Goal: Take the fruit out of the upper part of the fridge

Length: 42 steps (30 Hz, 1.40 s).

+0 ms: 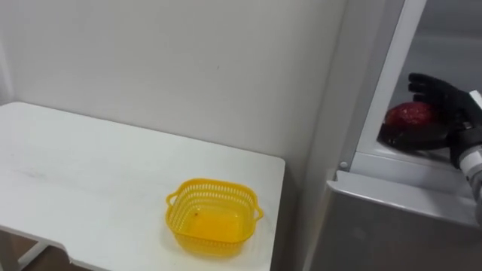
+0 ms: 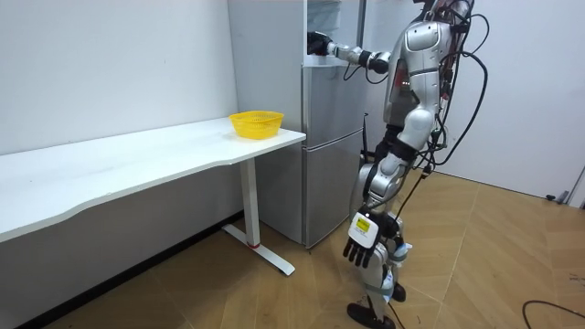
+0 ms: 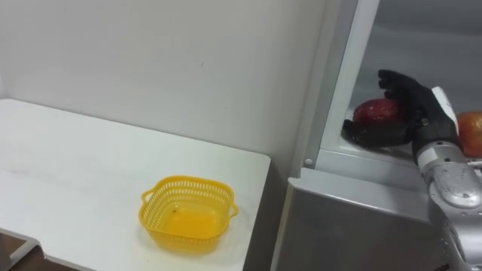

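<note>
A dark red round fruit (image 3: 375, 111) sits just inside the open upper fridge compartment (image 3: 422, 53), near its front edge. My right hand (image 3: 407, 102) reaches in from the right and is still open around the fruit (image 1: 408, 114): fingers stretch out above it and the thumb lies under its front. In the room view I stand in front of the fridge (image 2: 329, 137) with the right arm stretched up into it. My left hand (image 2: 359, 249) hangs by my leg, fingers relaxed and holding nothing.
An empty yellow mesh basket (image 3: 187, 213) stands at the near right corner of the white table (image 3: 68, 165), just left of the fridge. A second, orange-red fruit (image 3: 471, 132) lies behind my right wrist. The grey lower fridge door (image 3: 346, 226) is closed.
</note>
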Motion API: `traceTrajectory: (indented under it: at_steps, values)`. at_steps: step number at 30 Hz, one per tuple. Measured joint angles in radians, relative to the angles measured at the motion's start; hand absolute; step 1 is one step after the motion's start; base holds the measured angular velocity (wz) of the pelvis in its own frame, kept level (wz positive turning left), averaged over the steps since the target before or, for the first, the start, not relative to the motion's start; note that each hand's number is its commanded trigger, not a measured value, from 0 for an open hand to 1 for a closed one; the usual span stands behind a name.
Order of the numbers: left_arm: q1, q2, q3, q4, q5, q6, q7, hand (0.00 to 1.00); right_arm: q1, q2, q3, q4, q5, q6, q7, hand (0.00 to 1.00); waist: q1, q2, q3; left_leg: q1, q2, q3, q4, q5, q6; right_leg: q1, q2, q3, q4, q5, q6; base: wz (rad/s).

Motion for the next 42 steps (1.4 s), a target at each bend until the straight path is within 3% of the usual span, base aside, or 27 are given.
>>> traceTrajectory:
  at_steps: [5,25,30,37,42]
  values:
    - [-0.001,0.001,-0.001,0.001,-0.002,0.021,0.001,0.00,-0.009,-0.020,0.019,0.010,-0.001,0.007,0.045,1.00,0.000,0.000,0.0004,0.000,0.000,-0.001,0.000,0.000,0.000,0.001,0.000,0.002,0.000,0.000,0.000,0.00]
    - [-0.016,0.003,-0.006,0.002,-0.011,0.024,0.035,0.00,-0.010,-0.022,0.021,0.002,0.073,0.014,0.059,1.00,-0.005,-0.001,0.0038,0.004,0.000,-0.004,-0.002,0.000,0.000,0.017,0.007,0.007,-0.015,0.000,0.000,0.00]
    - [-0.024,0.004,-0.025,0.003,-0.004,0.022,0.034,0.00,0.026,-0.020,0.023,-0.106,0.074,0.015,0.017,1.00,-0.006,0.008,0.0068,-0.001,0.001,0.004,-0.002,0.000,0.000,0.012,0.008,0.014,-0.013,0.000,0.000,-0.05]
    - [-0.014,-0.001,-0.044,0.005,-0.011,0.012,0.051,0.00,0.159,0.007,0.022,-0.383,0.040,0.029,-0.082,1.00,-0.014,0.036,-0.0061,0.007,0.005,0.021,-0.019,0.000,0.000,-0.001,0.010,0.032,-0.009,0.000,0.000,-0.09]
    - [-0.020,-0.002,-0.065,0.024,-0.011,0.003,0.071,0.00,0.228,0.034,0.020,-0.528,0.033,0.036,-0.127,1.00,-0.030,0.044,-0.0009,0.008,0.006,0.028,-0.024,0.000,0.000,-0.003,0.011,0.040,-0.014,0.000,0.000,-0.05]
